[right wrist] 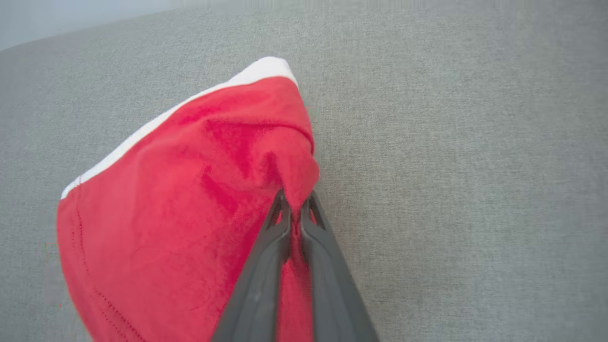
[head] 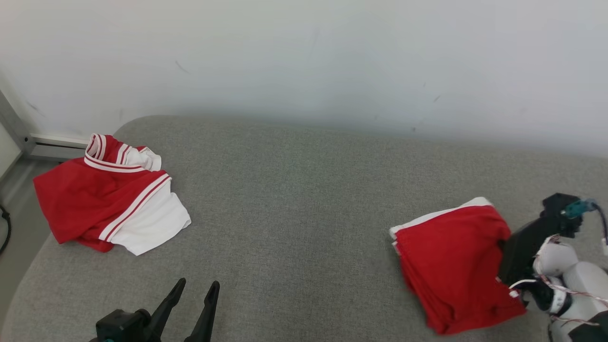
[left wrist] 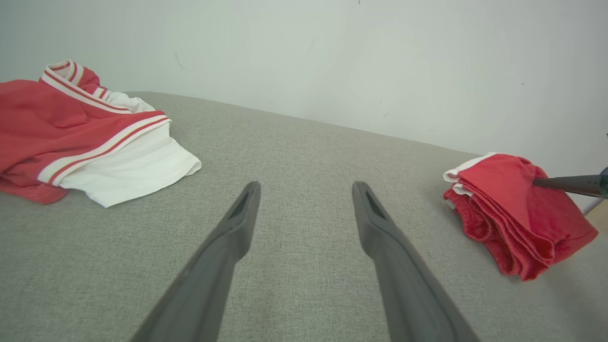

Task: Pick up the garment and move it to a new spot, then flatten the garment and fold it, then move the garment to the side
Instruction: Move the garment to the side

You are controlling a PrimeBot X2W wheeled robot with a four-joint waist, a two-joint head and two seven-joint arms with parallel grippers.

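At the right of the grey fabric surface, the right end effector pinches an edge of the folded red garment, seemingly starting the move aside, which needs a lift that keeps the folds, while the left end effector hangs spread.

A plain, pale wall was seen across the upper half of the head view, matt and evenly lit, with a few faint dark scuffs scattered over it. Below it, a grey upholstered surface of woven fabric was spread over the lower half of the frame, its far left corner rounded. A soft shadow was cast along the line where the two met. At the upper left, a pale baseboard was set along the foot of the wall, met by a slanted grey metal strip. Grey floor was visible at the far left, crossed by a dark cable at the frame's edge. The light was diffuse throughout.
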